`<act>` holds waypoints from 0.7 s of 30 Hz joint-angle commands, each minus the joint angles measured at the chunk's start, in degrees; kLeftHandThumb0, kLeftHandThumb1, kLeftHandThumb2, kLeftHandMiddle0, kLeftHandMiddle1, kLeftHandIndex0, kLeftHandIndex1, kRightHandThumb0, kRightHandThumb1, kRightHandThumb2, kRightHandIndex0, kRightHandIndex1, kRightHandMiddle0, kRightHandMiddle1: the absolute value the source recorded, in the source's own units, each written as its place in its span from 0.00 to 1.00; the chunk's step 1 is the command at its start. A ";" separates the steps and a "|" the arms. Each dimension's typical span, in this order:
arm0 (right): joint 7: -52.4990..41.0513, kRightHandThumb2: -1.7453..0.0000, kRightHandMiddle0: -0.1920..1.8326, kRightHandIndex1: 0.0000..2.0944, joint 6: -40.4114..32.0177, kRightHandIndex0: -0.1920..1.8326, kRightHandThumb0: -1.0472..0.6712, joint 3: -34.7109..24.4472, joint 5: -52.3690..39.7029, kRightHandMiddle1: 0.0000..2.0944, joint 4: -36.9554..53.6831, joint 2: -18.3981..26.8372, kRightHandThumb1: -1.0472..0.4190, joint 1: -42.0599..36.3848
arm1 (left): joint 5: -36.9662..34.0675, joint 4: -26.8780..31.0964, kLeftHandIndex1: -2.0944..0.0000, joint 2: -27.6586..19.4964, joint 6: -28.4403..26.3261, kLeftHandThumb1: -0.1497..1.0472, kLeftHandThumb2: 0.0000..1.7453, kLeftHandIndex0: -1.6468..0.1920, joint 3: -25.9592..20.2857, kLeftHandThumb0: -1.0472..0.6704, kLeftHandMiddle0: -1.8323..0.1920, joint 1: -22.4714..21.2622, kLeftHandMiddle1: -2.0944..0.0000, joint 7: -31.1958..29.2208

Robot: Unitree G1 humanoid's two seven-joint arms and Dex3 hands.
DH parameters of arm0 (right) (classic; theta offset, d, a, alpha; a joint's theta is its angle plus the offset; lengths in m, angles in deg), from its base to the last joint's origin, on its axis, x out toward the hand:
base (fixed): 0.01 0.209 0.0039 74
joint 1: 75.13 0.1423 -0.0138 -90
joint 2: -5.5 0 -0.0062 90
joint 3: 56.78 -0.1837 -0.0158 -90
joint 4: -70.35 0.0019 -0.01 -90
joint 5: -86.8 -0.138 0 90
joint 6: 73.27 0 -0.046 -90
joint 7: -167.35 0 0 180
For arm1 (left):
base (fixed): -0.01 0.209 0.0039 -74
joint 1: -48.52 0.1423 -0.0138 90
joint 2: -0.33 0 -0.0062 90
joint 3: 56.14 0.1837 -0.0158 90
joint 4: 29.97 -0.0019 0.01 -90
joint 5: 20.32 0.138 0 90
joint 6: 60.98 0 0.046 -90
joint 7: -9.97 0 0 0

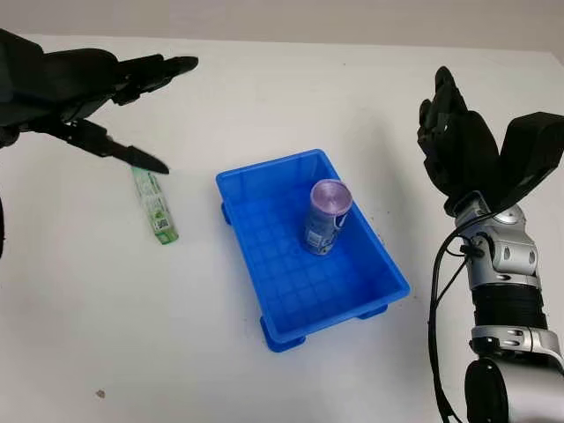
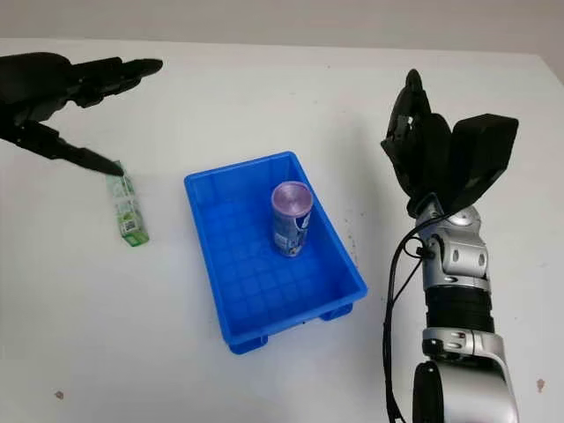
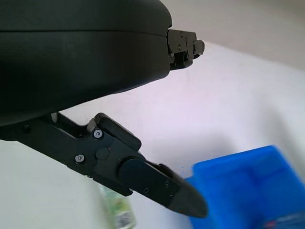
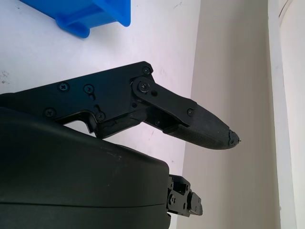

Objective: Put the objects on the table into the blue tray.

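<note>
Your left hand (image 1: 132,106) hangs open at the far left of the table (image 1: 282,97), holding nothing, its glossy black shell above and one pointed finger (image 1: 132,157) reaching right, its tip over the far end of the green packet (image 1: 155,206). That packet is a slim, flat, printed wrapper lying on the white tabletop, its long axis running far to near and slightly rightward. Just right of it, apart, sits the blue tray (image 1: 264,291), a rectangular plastic bin with a gridded floor. Inside it a purple-lidded can (image 1: 327,217) stands upright. Your right hand (image 1: 454,141) is raised open at the right, well clear of the tray. The left wrist view shows the packet's barcode end (image 3: 125,220) beneath the finger.
</note>
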 commanded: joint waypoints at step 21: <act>-0.01 0.49 0.00 0.00 -0.82 0.00 0.22 -0.41 -1.03 0.00 0.34 0.12 0.00 0.59 | 17.40 -5.04 0.96 -4.66 33.27 0.81 0.03 0.86 8.34 0.35 0.88 4.61 0.96 7.63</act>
